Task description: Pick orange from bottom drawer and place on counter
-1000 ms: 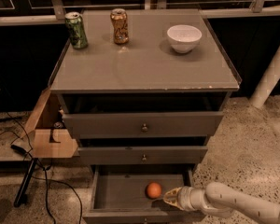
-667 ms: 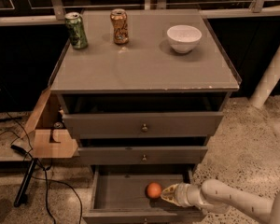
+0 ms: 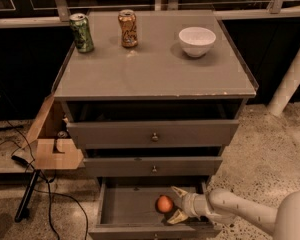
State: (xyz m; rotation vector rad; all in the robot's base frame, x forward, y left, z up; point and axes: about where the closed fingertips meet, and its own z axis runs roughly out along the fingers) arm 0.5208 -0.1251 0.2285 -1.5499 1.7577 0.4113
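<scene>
One camera looked down on the counter [image 3: 155, 74] from its front, fairly near; the gripper [image 3: 176, 204], fingers apart, sat low-right in the bottom drawer [image 3: 125, 206].

Cream-white tubular arm [image 3: 240, 206] with apparently tan-tipped pointed jaws in the bottom drawer [image 3: 125, 206]

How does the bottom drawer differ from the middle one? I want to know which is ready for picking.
The bottom drawer is pulled far out; the middle drawer barely sticks out. The bottom drawer's inside shows, with an orange and the open gripper right by it; the middle drawer's inside is hidden. Both have flat grey fronts.
</scene>
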